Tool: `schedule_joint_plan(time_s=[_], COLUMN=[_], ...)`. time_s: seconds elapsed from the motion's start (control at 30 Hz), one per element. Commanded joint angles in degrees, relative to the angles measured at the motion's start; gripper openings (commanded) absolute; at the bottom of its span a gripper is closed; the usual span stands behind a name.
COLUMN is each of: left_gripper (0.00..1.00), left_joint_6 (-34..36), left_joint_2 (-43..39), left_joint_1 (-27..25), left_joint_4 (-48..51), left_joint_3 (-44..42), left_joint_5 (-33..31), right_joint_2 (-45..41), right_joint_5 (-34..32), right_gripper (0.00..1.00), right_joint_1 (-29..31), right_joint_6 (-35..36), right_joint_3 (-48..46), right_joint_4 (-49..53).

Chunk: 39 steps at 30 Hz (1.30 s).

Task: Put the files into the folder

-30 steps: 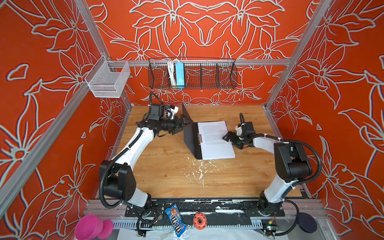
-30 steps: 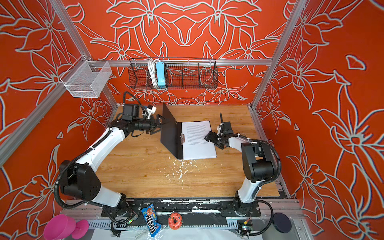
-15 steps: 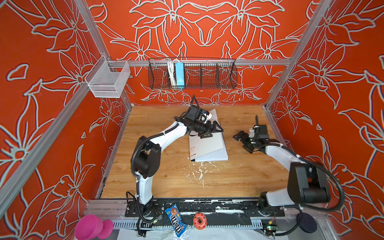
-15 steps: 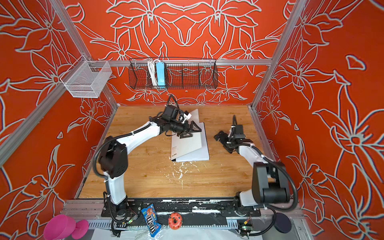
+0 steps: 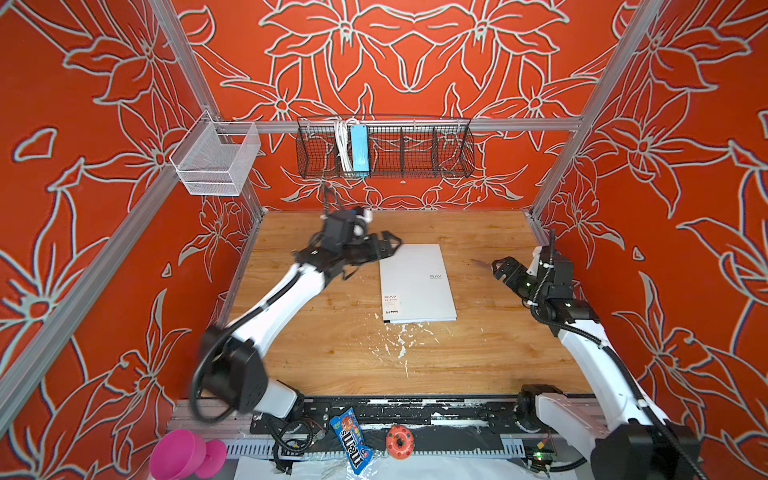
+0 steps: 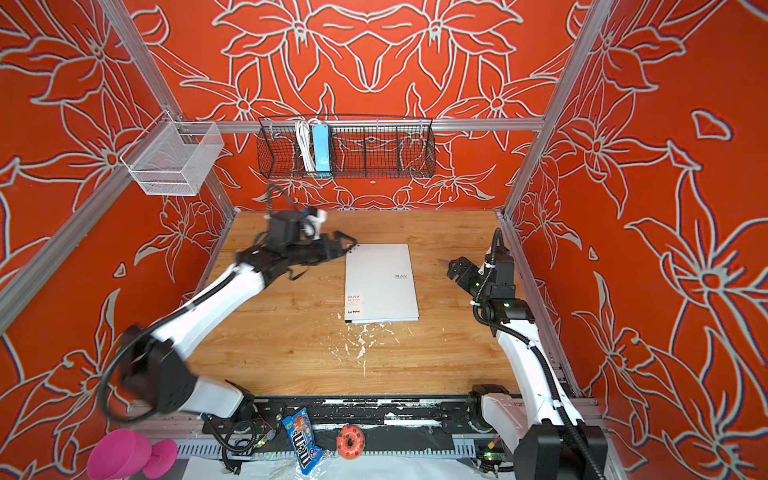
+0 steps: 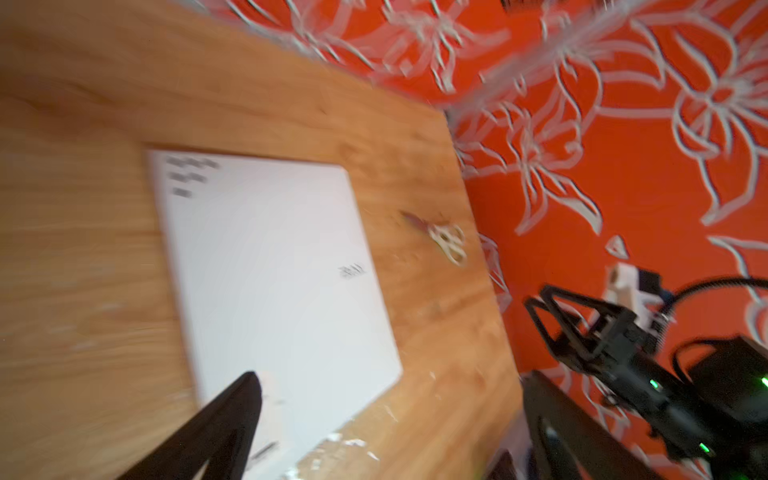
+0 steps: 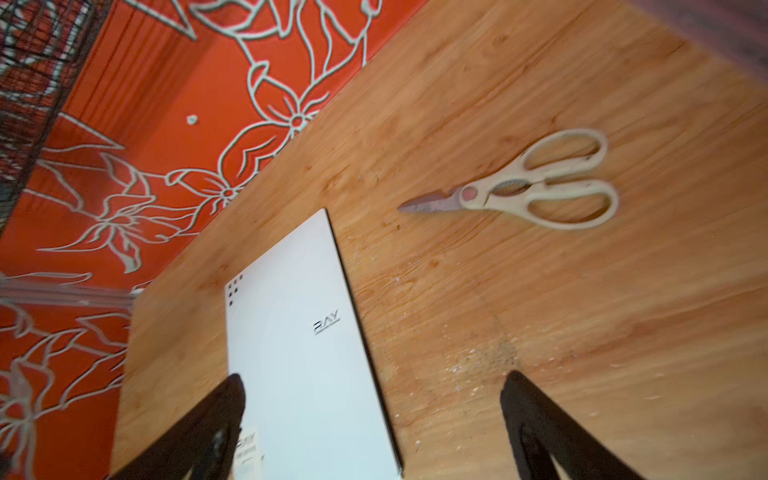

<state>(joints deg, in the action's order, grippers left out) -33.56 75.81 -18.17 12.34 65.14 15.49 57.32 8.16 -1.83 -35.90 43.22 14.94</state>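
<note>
Right wrist view: your closed folder (image 8: 299, 353) is lying flat, scissors (image 8: 536, 187) sitting near it.
Your left gripper (image 5: 392, 244) and right gripper (image 8: 372, 380) are hanging open, gripping nothing.

You get bright, even light and mostly sharp top views, but motion blur smears the folder (image 7: 270, 266) in your left wrist view.
</note>
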Motion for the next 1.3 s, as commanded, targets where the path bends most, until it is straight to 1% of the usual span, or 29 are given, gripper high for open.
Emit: schedule_joint_plan(time_s=[0.0,0.1,0.13,0.2,0.27,0.33,0.37,0.43,0.47,0.53,0.57,0.63,0.67,0.7,0.73,0.77,0.83,0.87,0.9,0.93,0.97,1.03,1.07,1.1,1.13,1.17,1.2,1.23,1.27], left_gripper=[0.98,0.98,0.98,0.98,0.98,0.98,0.98,0.98,0.98,0.97,0.97,0.98,0.98,0.98,0.98,0.98,0.98,0.98,0.98,0.98,0.98,0.98,0.98,0.98,0.98,0.98,0.98,0.98,0.98], left_joint_6=[2.76,4.64,4.97,7.65,9.36,9.43,11.27,12.48,13.37,13.28,13.86,15.56,18.41,19.54,19.24,20.45,22.74,21.92,22.00,22.05,22.92,26.96,27.83,28.96,28.96,28.05,28.01,28.37,28.31], left_joint_2=[-6.27,-12.58,-13.63,-14.99,-15.52,-15.20,-14.51,-13.05,-11.66,-9.50,-8.68,-11.26,-13.02,-13.96,-14.93,-15.65,-15.03,-12.98,-11.49,-11.06,-10.16,-4.77,-1.79,1.90,2.01,0.69,0.79,1.34,1.14], left_joint_1=[3.79,10.61,12.40,13.08,13.08,13.08,13.17,13.35,13.63,13.59,13.62,13.60,13.71,14.18,14.88,15.36,16.32,18.13,18.60,18.73,18.90,18.89,18.85,18.81,18.28,18.26,18.31,18.04,18.00], left_joint_4=[-2.65,-3.19,-3.03,-3.94,-5.97,-11.09,-15.66,-18.32,-19.07,-17.18,-20.39,-22.53,-30.87,-34.22,-33.07,-34.96,-45.94,-48.94,-49.97,-45.56,-42.45,-44.76,-43.96,-48.76,-49.22,-44.71,-42.82,-44.85,-44.21], left_joint_3=[-13.48,-21.14,-23.05,-26.26,-29.50,-33.42,-35.47,-36.74,-37.17,-37.26,-39.08,-40.77,-44.92,-47.07,-47.11,-47.90,-52.72,-53.87,-53.66,-51.47,-49.12,-46.57,-45.25,-45.35,-45.62,-44.22,-43.35,-43.95,-43.63], left_joint_5=[-24.34,-35.89,-39.04,-44.64,-48.40,-49.56,-49.50,-49.64,-48.55,-47.45,-47.22,-45.40,-44.33,-44.43,-45.67,-45.35,-43.18,-40.77,-40.11,-39.09,-36.23,-29.93,-28.09,-28.30,-28.55,-28.97,-29.43,-29.93,-29.96], right_joint_2=[2.53,3.65,3.83,4.53,5.69,7.56,8.69,10.29,11.48,13.36,14.22,15.00,15.11,15.18,15.56,16.57,17.84,17.92,17.50,16.88,16.08,14.21,13.22,12.70,12.19,12.27,12.52,12.78,13.30], right_joint_5=[-5.35,-7.21,-8.17,-9.71,-13.51,-16.05,-16.21,-16.56,-16.93,-17.44,-18.09,-19.74,-20.65,-21.21,-20.67,-19.33,-17.59,-17.75,-17.58,-17.05,-16.40,-15.32,-14.79,-14.71,-14.68,-15.01,-15.50,-15.64,-15.14], right_gripper=[0.97,0.97,0.97,0.97,0.97,0.97,0.97,0.97,0.98,0.97,0.97,0.97,0.97,0.97,0.97,0.98,0.97,0.97,0.98,0.97,0.97,0.98,0.97,0.97,0.98,0.97,0.97,0.97,0.97], right_joint_1=[0.07,0.11,0.08,0.10,0.08,0.08,0.09,0.19,0.20,0.20,0.24,0.11,0.14,0.19,0.13,0.09,0.08,0.07,0.15,0.12,0.07,0.08,0.13,0.09,0.08,0.11,0.07,0.11,0.07], right_joint_6=[11.21,15.88,17.07,19.69,21.69,23.30,24.25,25.98,25.93,25.95,26.47,28.11,29.28,29.56,30.09,30.79,31.22,30.95,30.92,31.03,31.11,30.64,30.64,30.99,31.18,30.95,30.61,30.46,30.73], right_joint_3=[-2.71,-6.87,-9.82,-14.72,-16.88,-17.58,-17.88,-16.86,-16.25,-13.91,-13.47,-12.92,-13.44,-13.72,-13.29,-12.37,-9.66,-9.40,-9.75,-10.66,-11.55,-13.30,-14.65,-16.48,-18.94,-21.31,-22.96,-24.09,-24.98], right_joint_4=[-7.65,-16.02,-21.24,-30.33,-33.55,-35.45,-37.32,-38.31,-39.30,-37.11,-37.45,-38.01,-40.33,-41.51,-41.50,-41.10,-36.38,-35.46,-35.34,-36.23,-36.82,-36.90,-37.45,-38.97,-41.82,-45.16,-47.38,-49.25,-51.31])
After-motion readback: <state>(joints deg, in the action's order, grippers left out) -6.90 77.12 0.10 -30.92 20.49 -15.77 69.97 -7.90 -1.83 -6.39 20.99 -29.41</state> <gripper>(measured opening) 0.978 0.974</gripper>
